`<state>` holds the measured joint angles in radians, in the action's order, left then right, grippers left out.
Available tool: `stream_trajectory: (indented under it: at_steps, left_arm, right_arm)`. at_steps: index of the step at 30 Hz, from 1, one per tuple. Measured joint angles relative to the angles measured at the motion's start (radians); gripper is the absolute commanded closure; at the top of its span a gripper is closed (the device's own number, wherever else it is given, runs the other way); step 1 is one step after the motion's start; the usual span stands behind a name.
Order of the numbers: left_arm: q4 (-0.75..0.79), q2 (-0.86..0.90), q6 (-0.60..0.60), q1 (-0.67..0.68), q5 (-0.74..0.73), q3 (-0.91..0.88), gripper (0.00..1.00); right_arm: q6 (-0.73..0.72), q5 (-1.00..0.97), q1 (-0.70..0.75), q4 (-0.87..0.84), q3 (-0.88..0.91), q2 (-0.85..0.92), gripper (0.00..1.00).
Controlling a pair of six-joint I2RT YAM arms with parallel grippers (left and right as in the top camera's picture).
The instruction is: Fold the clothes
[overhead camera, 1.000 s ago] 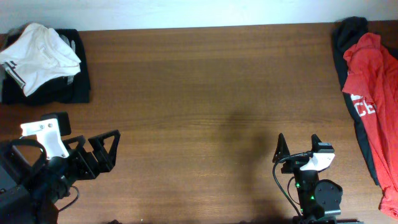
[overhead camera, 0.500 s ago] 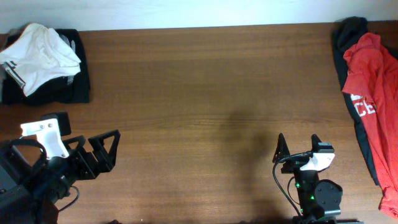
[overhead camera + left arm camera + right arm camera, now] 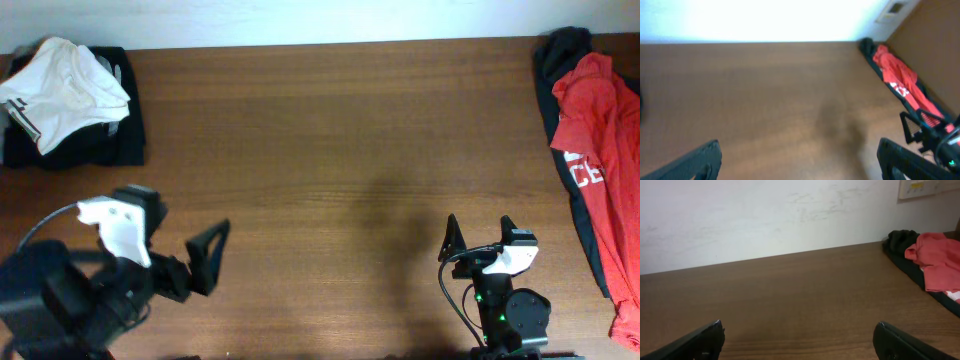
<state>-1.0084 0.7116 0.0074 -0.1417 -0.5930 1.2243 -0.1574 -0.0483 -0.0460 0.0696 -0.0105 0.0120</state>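
Observation:
A crumpled white T-shirt (image 3: 62,88) lies on a folded black garment (image 3: 118,142) at the table's far left. A red T-shirt (image 3: 598,140) lies over a dark garment (image 3: 556,58) at the far right; it also shows in the left wrist view (image 3: 897,80) and the right wrist view (image 3: 938,260). My left gripper (image 3: 205,262) is open and empty over bare wood at the front left, fingers pointing toward the back. My right gripper (image 3: 478,240) is open and empty near the front edge, right of centre.
The brown wooden table (image 3: 330,140) runs to a white wall at the back. A wall socket plate (image 3: 927,187) sits above the right clothes pile. My right arm shows at the right edge of the left wrist view (image 3: 935,137).
My left arm has swung to the right and slightly toward the front, its gripper turning to face the back. The right arm and the clothes have not moved.

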Motion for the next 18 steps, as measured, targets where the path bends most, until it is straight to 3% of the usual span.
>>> stream_trajectory:
  at_steps: [2,10,16,18]
  left_arm:
    - [0.093,-0.072,-0.011,0.052,0.036,-0.093,0.01]
    - [0.66,-0.409,-0.073,0.082,0.161,-0.748,0.01]
    - [0.99,-0.55,-0.249,0.101,0.288,-1.077,0.01]
    - [1.027,-0.589,-0.288,0.101,0.34,-1.144,0.01]
  right_arm:
    - [0.0,0.001,0.0,0.0,0.0,0.0,0.01]
    - [0.0,0.003,0.001,0.002,0.0,0.0,0.01]
    - [0.0,0.003,0.001,0.002,0.0,0.0,0.01]
    - [0.0,0.003,0.001,0.001,0.0,0.0,0.01]
